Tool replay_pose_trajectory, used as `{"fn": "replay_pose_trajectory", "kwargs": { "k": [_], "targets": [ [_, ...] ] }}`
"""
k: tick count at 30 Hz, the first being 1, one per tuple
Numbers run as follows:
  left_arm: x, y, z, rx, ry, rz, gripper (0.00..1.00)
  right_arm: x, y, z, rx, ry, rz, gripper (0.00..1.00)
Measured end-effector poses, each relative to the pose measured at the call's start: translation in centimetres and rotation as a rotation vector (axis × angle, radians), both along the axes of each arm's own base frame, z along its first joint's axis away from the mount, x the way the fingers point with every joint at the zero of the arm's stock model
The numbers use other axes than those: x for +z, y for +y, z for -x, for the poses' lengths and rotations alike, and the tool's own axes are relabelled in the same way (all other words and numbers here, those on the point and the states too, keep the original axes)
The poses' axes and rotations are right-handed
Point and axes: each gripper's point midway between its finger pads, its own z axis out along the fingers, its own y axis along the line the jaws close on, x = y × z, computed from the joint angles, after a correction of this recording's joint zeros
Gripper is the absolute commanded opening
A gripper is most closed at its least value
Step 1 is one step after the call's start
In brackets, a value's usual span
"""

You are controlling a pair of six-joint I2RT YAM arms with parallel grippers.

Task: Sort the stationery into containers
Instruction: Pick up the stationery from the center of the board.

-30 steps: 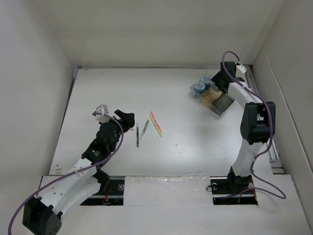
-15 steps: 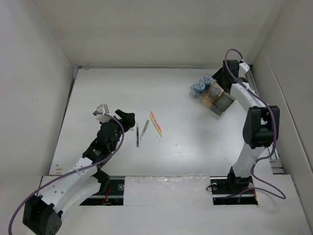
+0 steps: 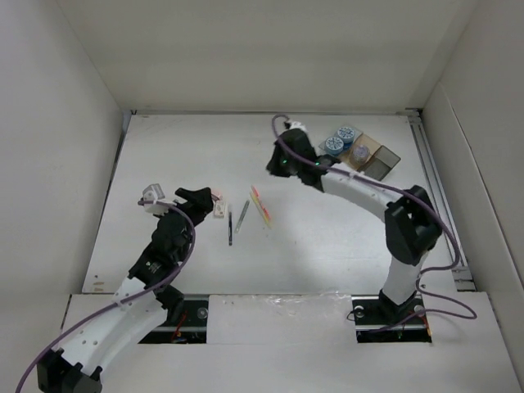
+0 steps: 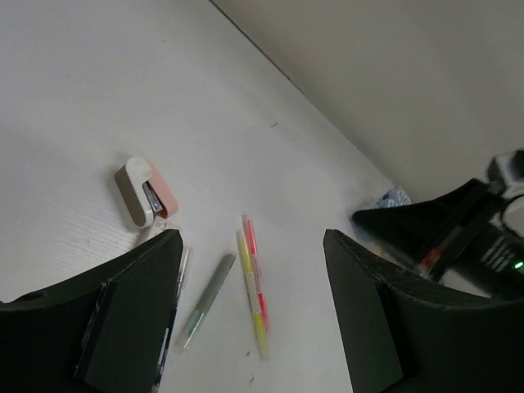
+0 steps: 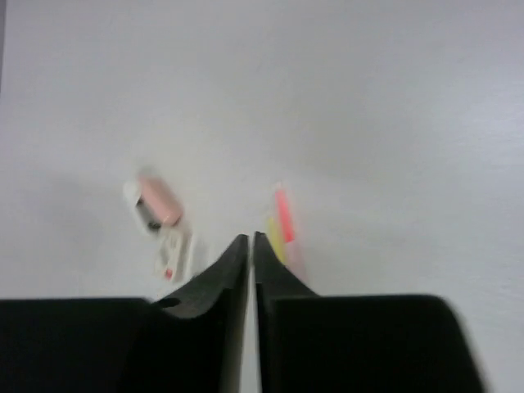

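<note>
1. Stationery partly sorted: tape rolls (image 3: 333, 145) sit in the organizer tray (image 3: 383, 158).
2. Grey pens (image 3: 230, 227) and highlighters (image 3: 262, 209) lie mid-worktop (image 3: 180, 147), unsorted.
3. My left tool (image 4: 248, 246) stands apart; my right tool (image 5: 250, 241) is together, empty.

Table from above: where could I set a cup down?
Bare: the far-left table corner behind the left gripper, and the near strip in front of the grey pens. Crowded: the middle, with those pens, orange-yellow pens and a small stapler, and the far right by the tray and rolls.
</note>
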Motion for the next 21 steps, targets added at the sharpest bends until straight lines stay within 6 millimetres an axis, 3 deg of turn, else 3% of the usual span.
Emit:
{"fn": "replay_pose_trajectory", "kwargs": {
  "k": [2, 3, 4, 7, 12, 21],
  "targets": [
    [0.3, 0.7, 0.4, 0.027, -0.019, 0.030, 0.66, -1.4, 3.8, 2.3, 0.104, 0.021, 0.018, 0.40],
    [0.6, 1.1, 0.8, 0.038, -0.041, 0.047, 0.66, -2.0, 5.7, 3.5, 0.158, 0.031, 0.026, 0.61],
    [0.9, 1.5, 1.2, 0.047, -0.062, 0.063, 0.65, -2.5, 7.4, 4.4, 0.204, 0.038, 0.035, 0.73],
    [2.3, 2.7, 2.1, 0.080, -0.131, 0.112, 0.62, -3.3, 11.5, 5.6, 0.315, 0.037, 0.057, 0.95],
    [3.3, 3.8, 2.7, 0.121, -0.171, 0.146, 0.60, -4.3, 16.0, 4.4, 0.394, 0.005, 0.081, 0.96],
    [3.4, 4.3, 3.1, 0.135, -0.182, 0.157, 0.60, -8.8, 19.1, 2.0, 0.417, 0.028, 0.193, 0.95]
  ]
}}
